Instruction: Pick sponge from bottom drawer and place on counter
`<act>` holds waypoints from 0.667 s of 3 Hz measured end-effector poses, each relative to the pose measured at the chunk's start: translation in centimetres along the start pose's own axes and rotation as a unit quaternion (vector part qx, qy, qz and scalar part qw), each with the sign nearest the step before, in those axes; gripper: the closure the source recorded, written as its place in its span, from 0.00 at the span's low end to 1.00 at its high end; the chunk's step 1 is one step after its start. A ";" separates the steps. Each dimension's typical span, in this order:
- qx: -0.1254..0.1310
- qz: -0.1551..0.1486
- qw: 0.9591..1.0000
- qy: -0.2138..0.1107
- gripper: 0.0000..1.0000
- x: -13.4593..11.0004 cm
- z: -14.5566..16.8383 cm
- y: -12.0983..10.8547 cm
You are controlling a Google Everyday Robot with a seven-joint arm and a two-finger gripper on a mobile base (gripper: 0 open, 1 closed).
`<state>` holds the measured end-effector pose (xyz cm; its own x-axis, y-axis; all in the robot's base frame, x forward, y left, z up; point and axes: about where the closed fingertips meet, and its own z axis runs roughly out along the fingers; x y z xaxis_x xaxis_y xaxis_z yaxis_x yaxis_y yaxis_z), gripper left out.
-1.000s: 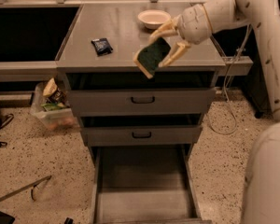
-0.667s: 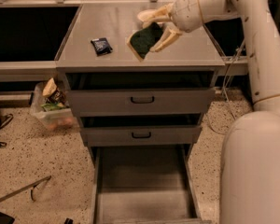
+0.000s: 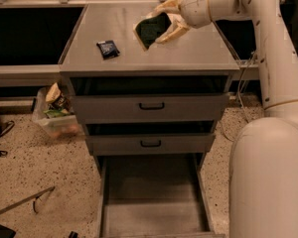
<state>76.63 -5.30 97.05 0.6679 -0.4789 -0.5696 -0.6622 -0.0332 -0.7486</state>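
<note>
The hand (image 3: pixel 159 25) is up over the back right part of the counter (image 3: pixel 188 58), and it's got the sponge (image 3: pixel 150 31) pinched between its two pale fingers (image 3: pixel 170 32), one above and one below. The sponge is tilted, with the dark green face turned toward the camera and a thin pale edge showing along its left side. I honestly can't tell how high it is over the counter surface, or if the low corner is touching the metal.

The white arm (image 3: pixel 268 48) comes in from the top right and bends down the right side to the big rounded base (image 3: pixel 268 182) in the lower right corner.

On the counter's left half there's a small dark packet (image 3: pixel 108 49) lying flat, well apart from the sponge and the hand.

Below that are the two upper drawers (image 3: pixel 149 114), each with a black handle (image 3: pixel 151 105). The top one looks cracked open a little, with a dark gap above its front. The bottom drawer (image 3: pixel 103 197) is pulled way out toward the camera, a long shallow grey tray just above the floor.

Off to the left on the speckled floor (image 3: pixel 35 172) there's a clear plastic bin (image 3: pixel 54 120) with some stuff in it, right beside the cabinet.
</note>
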 end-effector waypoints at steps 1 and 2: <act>-0.008 0.012 1.000 0.007 1.00 1.0 0.9 0.7; -0.031 0.042 0.998 0.044 1.00 3.3 2.0 1.6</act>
<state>78.49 -5.16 93.29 0.5789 -0.5577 -0.5949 -0.7355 -0.0422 -0.6762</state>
